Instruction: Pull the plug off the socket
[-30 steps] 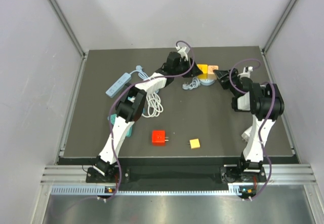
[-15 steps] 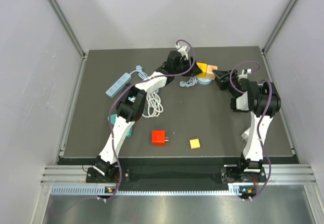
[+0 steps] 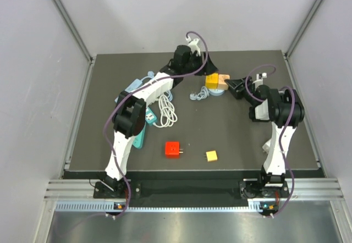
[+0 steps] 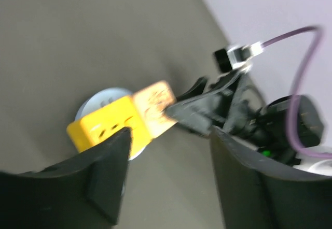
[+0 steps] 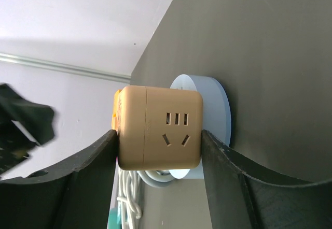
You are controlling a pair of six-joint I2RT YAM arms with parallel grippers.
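Plug (image 3: 212,81) — a yellow cube — joined to the tan socket (image 3: 223,79) near the table's (image 3: 247,138) 12 o'clock.
The right gripper (image 5: 158,136) clamps the socket from 3 o'clock; the left gripper (image 4: 170,136) hangs wide open by the plug, holding nothing; both cubes sit over a pale blue disc (image 3: 219,89).

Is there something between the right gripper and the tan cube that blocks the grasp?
Nothing visible does. The tan cube lies directly between the fingers of the right gripper, and they appear to touch both its sides.
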